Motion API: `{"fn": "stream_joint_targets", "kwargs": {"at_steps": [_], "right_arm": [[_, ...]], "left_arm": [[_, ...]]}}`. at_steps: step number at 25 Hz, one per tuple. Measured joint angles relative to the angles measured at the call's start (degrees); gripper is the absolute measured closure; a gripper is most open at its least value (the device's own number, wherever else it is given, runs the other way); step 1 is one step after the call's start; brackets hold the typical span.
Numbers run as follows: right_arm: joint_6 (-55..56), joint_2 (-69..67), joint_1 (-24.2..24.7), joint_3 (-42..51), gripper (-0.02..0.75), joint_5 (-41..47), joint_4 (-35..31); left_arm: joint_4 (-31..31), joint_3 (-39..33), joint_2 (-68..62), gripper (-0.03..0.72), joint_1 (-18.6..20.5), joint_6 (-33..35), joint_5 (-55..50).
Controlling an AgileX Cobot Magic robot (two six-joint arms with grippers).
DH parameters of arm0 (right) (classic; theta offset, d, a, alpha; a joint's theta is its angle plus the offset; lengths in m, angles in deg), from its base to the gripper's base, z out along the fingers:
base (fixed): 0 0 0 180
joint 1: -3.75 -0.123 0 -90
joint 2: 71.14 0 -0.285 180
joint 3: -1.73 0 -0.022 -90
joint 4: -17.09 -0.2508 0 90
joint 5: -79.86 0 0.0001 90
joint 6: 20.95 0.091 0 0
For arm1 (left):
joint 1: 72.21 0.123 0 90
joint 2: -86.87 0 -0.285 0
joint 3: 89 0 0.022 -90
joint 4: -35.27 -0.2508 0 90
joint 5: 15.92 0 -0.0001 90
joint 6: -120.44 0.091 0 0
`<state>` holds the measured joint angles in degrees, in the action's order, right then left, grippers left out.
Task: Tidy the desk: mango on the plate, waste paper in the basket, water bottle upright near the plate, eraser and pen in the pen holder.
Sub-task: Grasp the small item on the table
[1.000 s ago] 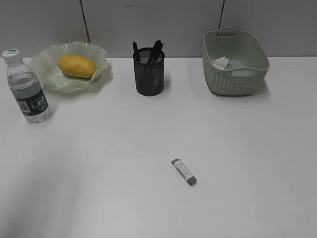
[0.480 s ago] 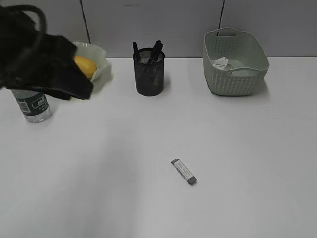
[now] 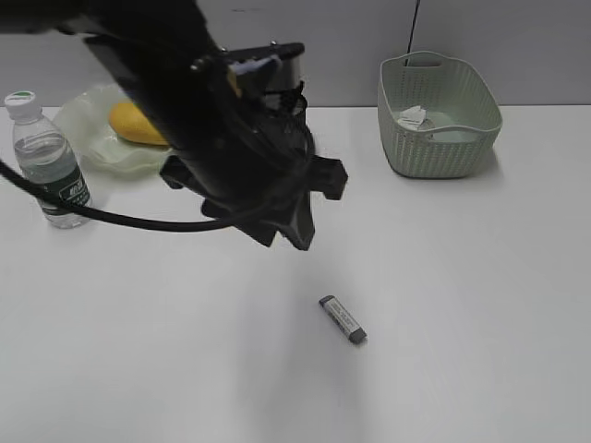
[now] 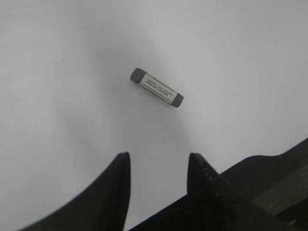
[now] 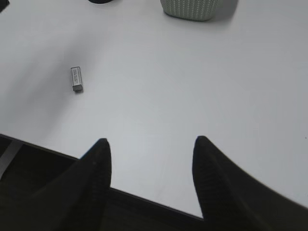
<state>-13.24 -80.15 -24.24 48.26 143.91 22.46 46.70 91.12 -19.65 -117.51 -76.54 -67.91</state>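
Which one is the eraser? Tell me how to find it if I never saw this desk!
Look at the big white desk, then at the open front part, away from the pale green basket at the back. The eraser lies there flat and alone: a little grey bar with a white printed sleeve around its middle, the only thing not standing at the back.

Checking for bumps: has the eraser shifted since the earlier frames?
No. The eraser lies at the same spot and angle below the basket.
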Motion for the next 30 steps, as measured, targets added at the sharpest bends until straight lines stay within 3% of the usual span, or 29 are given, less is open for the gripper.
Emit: {"fn": "stream_joint_targets", "kwargs": {"at_steps": [10, 22, 30], "right_arm": [[0.0, 0.0, 0.0, 0.0, 0.3, 0.0, 0.0], [0.0, 0.0, 0.0, 0.0, 0.3, 0.0, 0.0], [0.0, 0.0, 0.0, 0.0, 0.3, 0.0, 0.0]], "left_arm": [[-7.3, 13.3, -17.0, 0.383, -6.6, -14.0, -6.9], [-11.4, 22.3, -28.3, 0.38, -9.5, -23.4, -8.7], [-12.1, 22.7, -29.0, 0.228, -9.0, -35.9, -10.1]]}}
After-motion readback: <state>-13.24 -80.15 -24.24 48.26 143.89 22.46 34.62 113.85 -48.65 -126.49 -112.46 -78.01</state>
